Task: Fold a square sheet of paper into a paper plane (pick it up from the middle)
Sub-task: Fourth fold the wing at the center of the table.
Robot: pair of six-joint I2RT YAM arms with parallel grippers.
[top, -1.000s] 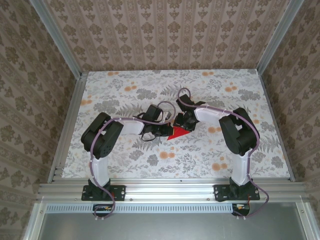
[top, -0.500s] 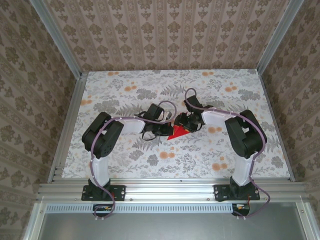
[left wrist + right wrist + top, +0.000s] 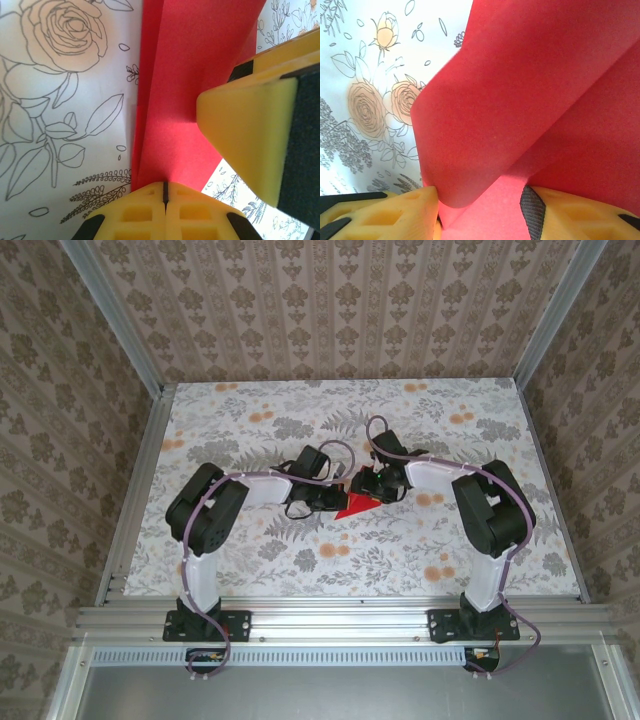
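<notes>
The square sheet of paper (image 3: 358,506) is bright red and folded into a pointed wedge at the middle of the floral table (image 3: 240,425). My left gripper (image 3: 338,500) meets it from the left. In the left wrist view that gripper (image 3: 165,189) is shut on the paper's (image 3: 195,75) edge, and a yellow finger (image 3: 245,130) of the right gripper rests on the sheet. My right gripper (image 3: 368,492) comes in from the right. Its jaws (image 3: 480,200) stand apart, open, with a curled red flap (image 3: 520,100) lying between the fingers (image 3: 390,215).
Patterned walls close the table in at the back and both sides. An aluminium rail (image 3: 330,620) runs along the near edge, where both arm bases are bolted. Both forearms lie low over the table's middle.
The right arm's elbow has swung outward to the right and its wrist has turned and risen slightly. The left gripper and the red paper have stayed in place.
</notes>
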